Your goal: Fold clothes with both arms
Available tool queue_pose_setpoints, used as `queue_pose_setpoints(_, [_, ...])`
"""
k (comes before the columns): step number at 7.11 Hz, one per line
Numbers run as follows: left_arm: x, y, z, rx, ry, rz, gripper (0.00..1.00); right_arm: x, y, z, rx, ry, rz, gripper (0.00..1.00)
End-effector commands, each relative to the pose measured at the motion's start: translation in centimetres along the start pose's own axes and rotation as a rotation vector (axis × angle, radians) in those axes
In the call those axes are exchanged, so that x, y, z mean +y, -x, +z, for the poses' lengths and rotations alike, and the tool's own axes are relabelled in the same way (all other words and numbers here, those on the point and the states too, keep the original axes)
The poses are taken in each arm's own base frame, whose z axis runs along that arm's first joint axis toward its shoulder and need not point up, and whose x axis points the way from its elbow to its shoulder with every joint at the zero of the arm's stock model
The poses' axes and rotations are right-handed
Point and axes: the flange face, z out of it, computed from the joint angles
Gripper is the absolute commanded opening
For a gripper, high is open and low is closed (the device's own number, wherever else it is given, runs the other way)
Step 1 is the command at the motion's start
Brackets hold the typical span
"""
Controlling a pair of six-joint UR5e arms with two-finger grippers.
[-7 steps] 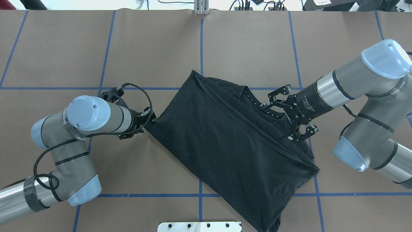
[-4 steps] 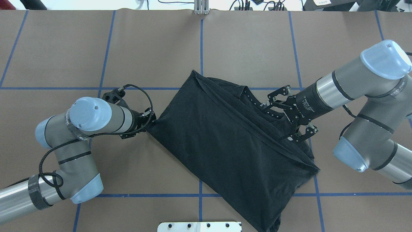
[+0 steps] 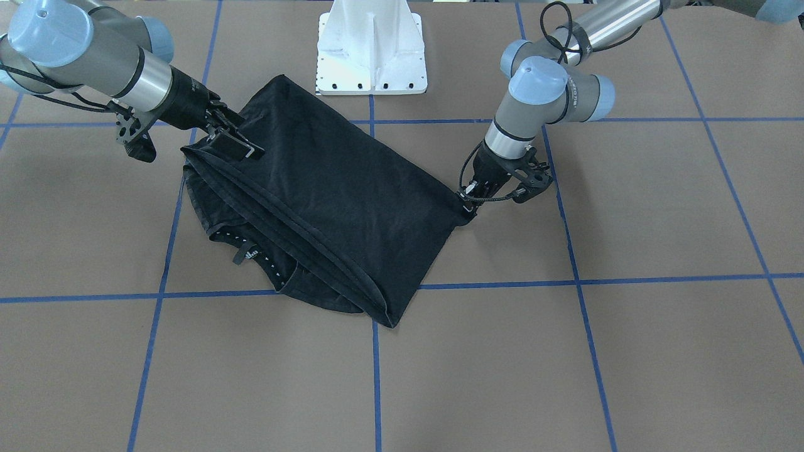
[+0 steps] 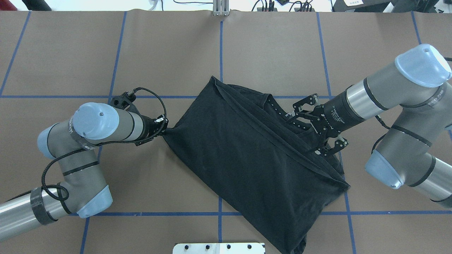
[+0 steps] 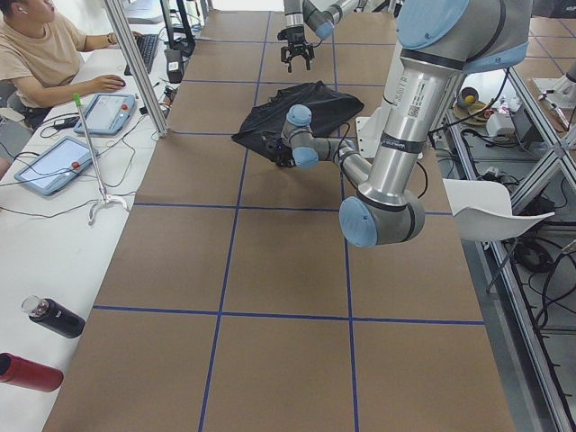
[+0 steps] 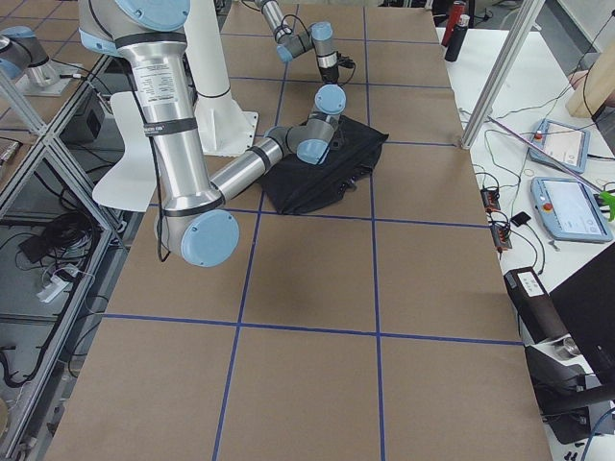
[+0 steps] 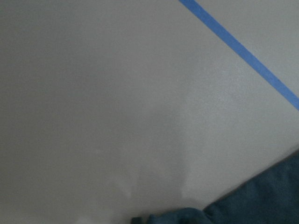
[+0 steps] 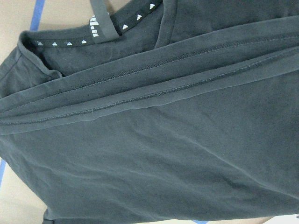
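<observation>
The clothes are one black T-shirt, lying part-folded across the table's middle with a hemmed edge running diagonally over it. Its plain side faces up, and the collar with small white marks shows at the far right. My left gripper is shut on the shirt's left corner, which is drawn to a point; the front-facing view shows this grip too. My right gripper stands open well above the shirt near the collar, holding nothing. Black cloth fills the right wrist view.
The white pedestal base stands at the robot's edge, close to the shirt's near end. Blue tape lines grid the brown table. In the exterior left view a person sits at a side desk with tablets, and bottles lie near that edge.
My left gripper has shifted a little toward the table's far side and closed on the shirt corner. The right arm has barely moved.
</observation>
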Motion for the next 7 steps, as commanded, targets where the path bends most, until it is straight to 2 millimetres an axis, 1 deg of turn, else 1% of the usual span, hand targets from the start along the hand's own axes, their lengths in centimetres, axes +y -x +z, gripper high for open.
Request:
queue_pose_setpoints(1, [-6.6,-5.6,-2.8,0.079,-0.094,0.103,0.0,0.3,0.0,-0.2,-0.003,0.002,-0.005,1.0])
queue_pose_setpoints(2, [-11.0,-8.5,-3.3,0.104,-0.154,0.127,0.0,0.1,0.1,-0.6,-0.011,0.001,-0.005,1.0])
queue_pose_setpoints(3, [-14.1,-10.9,-3.5,0.141,-0.205,0.127,0.0,-0.1,0.4,-1.4,-0.026,-0.004,-0.004,1.0])
queue_pose_setpoints(4, [-16.2,-13.8,-1.0,0.156,-0.273,0.121,0.0,-0.2,0.8,-2.0,-0.041,-0.01,-0.015,1.0])
queue_pose_setpoints(5, [-17.5,-17.7,2.4,0.207,-0.313,0.129,0.0,-0.6,2.0,-3.7,-0.083,-0.029,-0.077,1.0])
queue_pose_setpoints(6, [-17.9,-19.6,3.5,0.247,-0.319,0.176,0.0,-0.9,2.7,-4.6,-0.118,-0.055,-0.122,1.0])
queue_pose_setpoints(7, [-18.2,-20.2,4.3,0.227,-0.328,0.226,0.0,-1.0,3.2,-4.8,-0.162,-0.101,-0.133,1.0])
